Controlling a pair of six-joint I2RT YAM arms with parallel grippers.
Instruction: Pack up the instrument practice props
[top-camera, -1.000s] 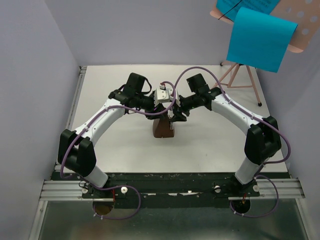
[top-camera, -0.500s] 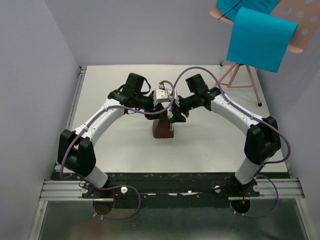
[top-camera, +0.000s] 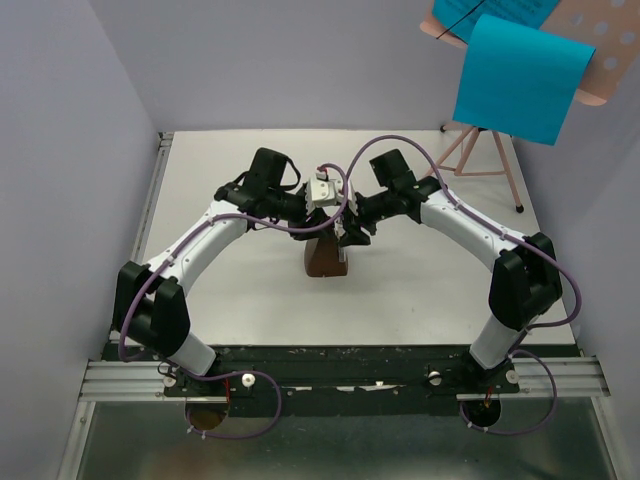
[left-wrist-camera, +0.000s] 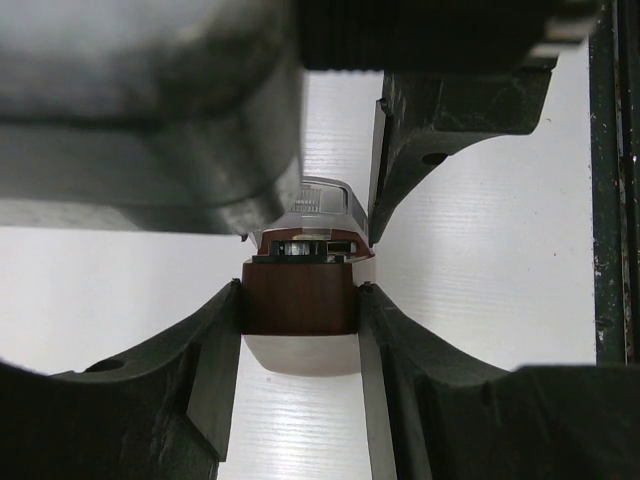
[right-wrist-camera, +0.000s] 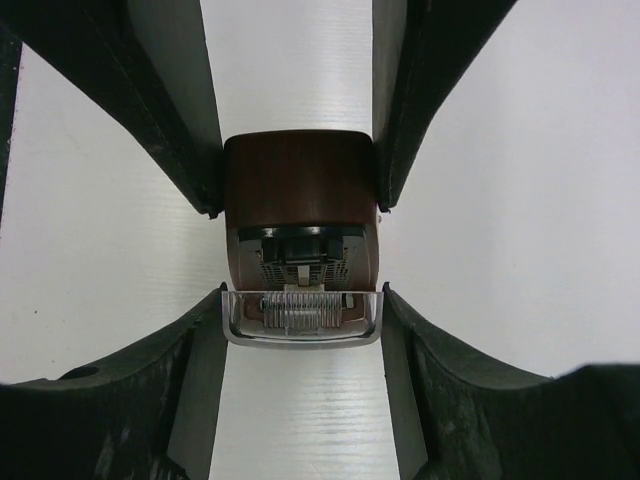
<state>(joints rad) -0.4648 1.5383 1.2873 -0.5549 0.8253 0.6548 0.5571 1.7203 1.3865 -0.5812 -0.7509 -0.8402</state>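
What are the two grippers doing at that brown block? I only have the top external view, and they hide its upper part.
Observer: The left gripper is closed on the brown block, with a finger against each side.
Operator: And the right one?
Observer: The right gripper pinches a clear cover on the block, not the wood.
Operator: Anything behind that cover?
Observer: Yes, a small mechanism shows inside the block.

Arms bowed inward, left hand (left-wrist-camera: 298, 305) and right hand (right-wrist-camera: 302, 325) meeting, both clamped
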